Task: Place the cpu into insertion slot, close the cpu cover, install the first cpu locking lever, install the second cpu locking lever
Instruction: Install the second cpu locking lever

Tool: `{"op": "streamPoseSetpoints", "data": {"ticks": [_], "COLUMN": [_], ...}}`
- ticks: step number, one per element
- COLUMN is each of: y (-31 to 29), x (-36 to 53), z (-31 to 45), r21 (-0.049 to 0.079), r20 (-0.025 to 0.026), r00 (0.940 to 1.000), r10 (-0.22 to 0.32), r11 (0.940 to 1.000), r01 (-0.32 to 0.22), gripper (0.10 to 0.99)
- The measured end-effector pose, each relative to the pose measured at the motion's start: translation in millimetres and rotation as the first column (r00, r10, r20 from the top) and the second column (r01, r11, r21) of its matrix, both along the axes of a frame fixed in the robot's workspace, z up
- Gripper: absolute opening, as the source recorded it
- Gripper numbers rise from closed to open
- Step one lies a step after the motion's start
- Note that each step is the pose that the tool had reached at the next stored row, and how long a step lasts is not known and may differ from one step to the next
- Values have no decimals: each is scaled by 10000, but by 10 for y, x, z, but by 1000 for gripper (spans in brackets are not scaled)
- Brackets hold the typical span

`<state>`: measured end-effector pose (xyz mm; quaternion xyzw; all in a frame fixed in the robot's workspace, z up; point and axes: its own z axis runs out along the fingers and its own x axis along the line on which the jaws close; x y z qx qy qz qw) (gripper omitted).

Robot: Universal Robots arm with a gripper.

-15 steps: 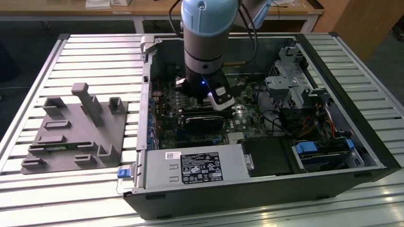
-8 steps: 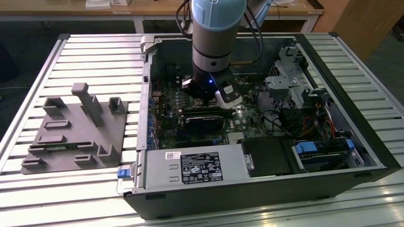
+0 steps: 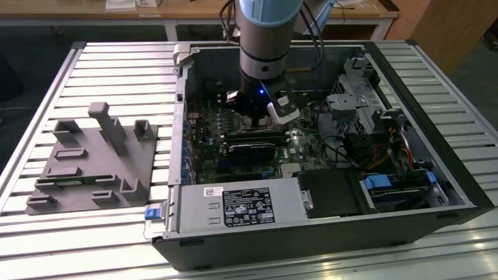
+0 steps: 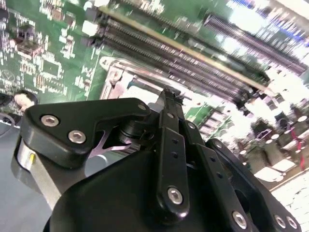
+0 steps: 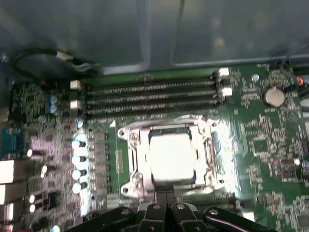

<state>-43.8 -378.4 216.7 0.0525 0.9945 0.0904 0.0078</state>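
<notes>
In the first wrist view the cpu (image 5: pixel 173 155), a pale silver square, lies in the insertion slot (image 5: pixel 129 186) on the green motherboard. The silver cpu cover (image 5: pixel 166 129) lies flat around it as a frame, with the chip's face showing through the cut-out. My gripper (image 5: pixel 162 189) hangs at the socket's edge, fingers pressed together with nothing between them. The second wrist view shows the shut gripper (image 4: pixel 170 94) just above the socket's metal rim (image 4: pixel 120 77). In the exterior view the gripper (image 3: pixel 260 122) is deep inside the open computer case, and the arm hides the socket.
Long black memory slots (image 5: pixel 149 96) run beside the socket, and a coin battery (image 5: pixel 273 96) sits near them. The case walls (image 3: pixel 181 116), a silver labelled box (image 3: pixel 249 207) and a drive cage (image 3: pixel 354 105) surround the arm. A grey fixture (image 3: pixel 90 160) lies outside the case.
</notes>
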Motion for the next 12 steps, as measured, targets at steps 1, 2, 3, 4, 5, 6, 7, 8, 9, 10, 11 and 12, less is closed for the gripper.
{"op": "streamPoseSetpoints", "data": {"ticks": [1, 2, 3, 4, 5, 6, 7, 8, 9, 10, 11, 12], "y": [35, 66, 198, 217, 231, 235, 235, 235, 235, 235, 235, 235], "x": [7, 13, 74, 88, 103, 107, 107, 107, 108, 108, 108, 107], "z": [1, 0, -1, -1, -1, 0, -1, 0, 0, -1, -1, -1], "r21": [-26, -47, -183, -203, -222, -236, -238, -239, -241, -243, -243, -244], "r20": [-1, -1, 0, 0, -1, -1, -1, -1, -1, -1, -1, -1], "r00": [10000, 10000, 10000, 10000, 10000, 10000, 10000, 10000, 10000, 10000, 10000, 10000], "r10": [0, -1, 0, 0, 1, 0, -1, -1, 0, 0, 0, 0], "r11": [10000, 10000, 9998, 9998, 9998, 9997, 9997, 9997, 9997, 9997, 9997, 9997], "r01": [0, 1, 0, 0, -1, 0, 1, 1, 0, 0, 0, 0], "gripper": [106, 106, 106, 106, 106, 106, 106, 106, 106, 106, 106, 106]}}
